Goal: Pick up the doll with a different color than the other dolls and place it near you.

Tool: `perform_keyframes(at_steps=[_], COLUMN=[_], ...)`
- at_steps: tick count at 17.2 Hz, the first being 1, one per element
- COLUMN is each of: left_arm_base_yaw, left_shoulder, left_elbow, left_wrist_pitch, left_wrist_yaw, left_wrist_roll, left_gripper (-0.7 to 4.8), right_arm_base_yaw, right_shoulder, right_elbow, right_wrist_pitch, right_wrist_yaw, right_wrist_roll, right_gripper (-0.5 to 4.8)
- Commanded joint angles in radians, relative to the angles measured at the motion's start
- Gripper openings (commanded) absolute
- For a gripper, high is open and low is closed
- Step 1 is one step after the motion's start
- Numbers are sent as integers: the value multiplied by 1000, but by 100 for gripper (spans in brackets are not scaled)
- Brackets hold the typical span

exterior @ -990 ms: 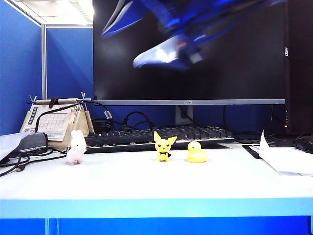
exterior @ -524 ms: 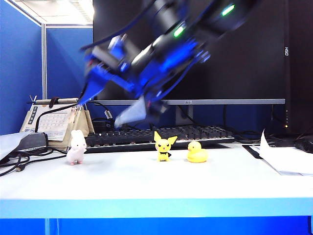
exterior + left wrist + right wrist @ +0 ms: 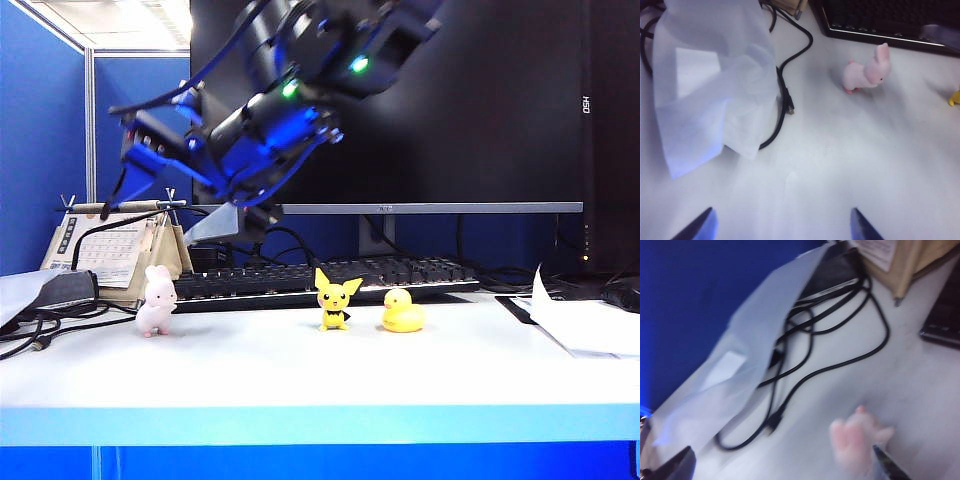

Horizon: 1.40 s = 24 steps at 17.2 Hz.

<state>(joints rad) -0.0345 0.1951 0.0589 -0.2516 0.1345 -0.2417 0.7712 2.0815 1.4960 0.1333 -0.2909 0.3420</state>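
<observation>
while fingers [image 3: 880, 462] gape, bunny [image 3: 857, 437] between (untouched)

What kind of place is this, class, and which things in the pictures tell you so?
Probably an office cubicle desk: a large dark monitor stands behind a black keyboard, a desk calendar sits beside them, and blue partition walls enclose the space.

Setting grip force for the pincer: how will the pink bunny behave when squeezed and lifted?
The pink bunny looks like smooth moulded plastic, so it will probably hardly squash and weigh little. It stands upright on small feet, so a sideways nudge could tip it. The open right pincer hangs above it.
</observation>
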Motion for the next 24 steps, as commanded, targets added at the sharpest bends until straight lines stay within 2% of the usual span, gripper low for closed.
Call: perform_keyframes(at_steps=[1,8,11,13,18,21,24], left_arm_base_yaw=[1,1,1,1,1,1,1], left_shoulder=[2,2,2,2,2,2,2], left_elbow=[2,2,2,2,2,2,2], left_wrist_pitch=[5,5,5,5,5,5,5], left_wrist_yaw=[0,0,0,0,0,0,0], left_wrist_roll=[-1,-1,-1,-1,-1,-1,-1], left_gripper=[350,350,350,350,350,350,350], right_arm_base_yaw=[3,4,3,0,-3,0,2], right_shoulder=[59,177,183,185,252,265,270], right_elbow=[52,54,54,71,217,224,224], right_wrist_pitch=[-43,-21,55,71,-31,-96,-96], right_wrist_yaw=[3,5,43,69,64,66,89], right_wrist_roll=[-4,29,28,27,24,24,24], right_gripper=[477,471,417,409,409,409,396])
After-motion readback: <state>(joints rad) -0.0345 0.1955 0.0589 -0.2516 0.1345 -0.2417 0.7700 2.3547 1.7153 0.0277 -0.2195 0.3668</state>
